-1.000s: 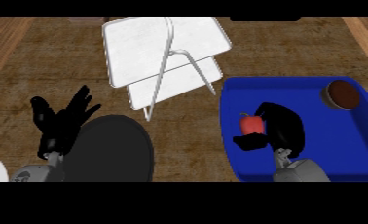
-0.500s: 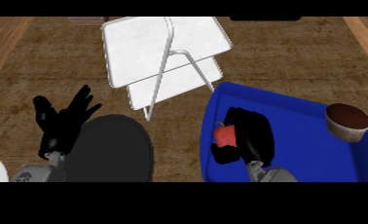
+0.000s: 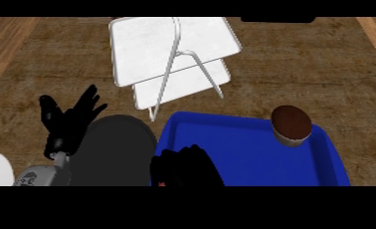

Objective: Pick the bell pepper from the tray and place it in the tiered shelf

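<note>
The right hand point(image 3: 185, 166) is curling round the pepper point(image 3: 159, 183), hiding nearly all of it, at the near left corner of the tray point(image 3: 323, 163); the pepper is probably light, stiff and smooth, so gripping its broad body is looking safest.

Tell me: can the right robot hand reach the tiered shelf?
Probably yes: the right robot hand, curled on the bell pepper over the blue tray, has nothing standing between it and the tiered shelf.

Mottled brown counter point(image 3: 308, 73) with lighter wooden side edges point(image 3: 15, 34)
</note>
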You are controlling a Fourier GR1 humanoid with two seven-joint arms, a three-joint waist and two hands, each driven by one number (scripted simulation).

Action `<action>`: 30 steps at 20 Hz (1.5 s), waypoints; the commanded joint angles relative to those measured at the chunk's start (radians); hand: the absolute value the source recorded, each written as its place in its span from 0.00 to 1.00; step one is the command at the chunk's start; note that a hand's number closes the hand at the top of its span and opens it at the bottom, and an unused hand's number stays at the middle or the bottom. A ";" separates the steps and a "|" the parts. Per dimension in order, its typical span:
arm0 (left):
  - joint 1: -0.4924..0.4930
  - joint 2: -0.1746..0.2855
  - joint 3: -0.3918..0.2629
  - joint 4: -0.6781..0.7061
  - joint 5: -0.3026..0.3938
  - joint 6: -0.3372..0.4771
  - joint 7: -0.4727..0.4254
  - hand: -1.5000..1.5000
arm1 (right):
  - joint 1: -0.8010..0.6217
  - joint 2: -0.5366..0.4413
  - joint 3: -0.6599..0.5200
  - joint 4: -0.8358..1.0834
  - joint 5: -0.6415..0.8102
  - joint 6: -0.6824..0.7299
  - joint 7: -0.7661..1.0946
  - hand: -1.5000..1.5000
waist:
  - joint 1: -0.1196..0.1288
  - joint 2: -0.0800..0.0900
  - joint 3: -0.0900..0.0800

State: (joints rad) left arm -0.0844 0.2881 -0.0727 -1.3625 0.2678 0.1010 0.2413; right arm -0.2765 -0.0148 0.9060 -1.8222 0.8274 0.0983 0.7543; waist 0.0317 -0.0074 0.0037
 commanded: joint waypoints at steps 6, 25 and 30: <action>0.058 0.007 0.015 0.027 0.006 -0.016 0.007 0.50 | -0.296 0.014 0.005 -0.378 -0.035 0.045 0.420 1.00 | -0.025 -0.001 -0.006; 0.015 0.005 0.032 -0.002 -0.004 0.007 0.071 0.50 | -0.985 -0.014 -0.689 0.043 -0.346 0.143 0.458 1.00 | -0.027 0.005 -0.005; 0.049 -0.029 0.011 0.008 -0.030 0.010 0.020 0.50 | -1.137 -0.020 -0.758 0.232 -0.377 0.158 0.402 1.00 | -0.022 0.006 -0.005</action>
State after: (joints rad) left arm -0.0524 0.2803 -0.0445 -1.3881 0.2557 0.0974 0.2457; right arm -1.3117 -0.0335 0.2139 -1.7118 0.4762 0.1982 1.0786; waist 0.0095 -0.0073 0.0034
